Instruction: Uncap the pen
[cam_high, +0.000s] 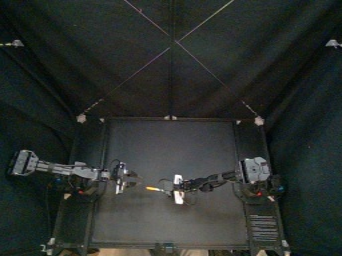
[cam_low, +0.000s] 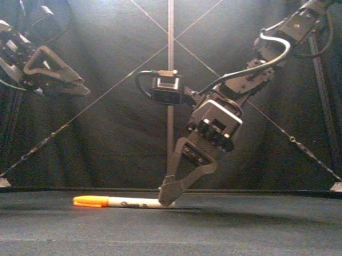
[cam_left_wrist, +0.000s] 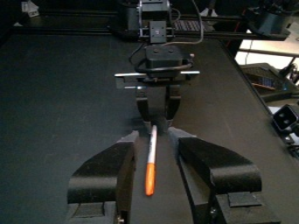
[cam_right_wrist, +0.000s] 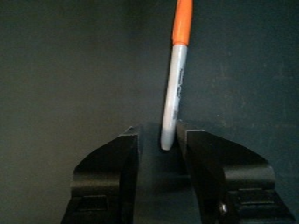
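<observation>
On the worktop (cam_high: 134, 140), about midway between the front and back edges and about midway between the left and right edges, the pen (cam_low: 120, 203) lies flat on the black surface. Its long axis runs roughly parallel to the front edge. The orange cap (cam_low: 88, 201) points toward the left edge and the white barrel (cam_right_wrist: 170, 96) trails toward the right edge. The right claw (cam_low: 170, 195) has its tips down at the worktop on the bare tail of the barrel, one jaw on each side. Its wrist view shows the barrel against one jaw with a wide dark gap at the other, so the jaws look well open around the pen rather than clenched on it. The left claw (cam_left_wrist: 155, 136) hangs higher, toward the left edge and well clear of the surface. Its jaws are spread wide and empty, and it looks straight down the pen's length with the cap end nearest to it. The coming move seems to turn on this line-up. The cap faces the left arm and the tail sits inside the right claw, so each arm is already on its own end. The pull would then run along the pen's axis, toward the left and right edges, once both claws have closed.
</observation>
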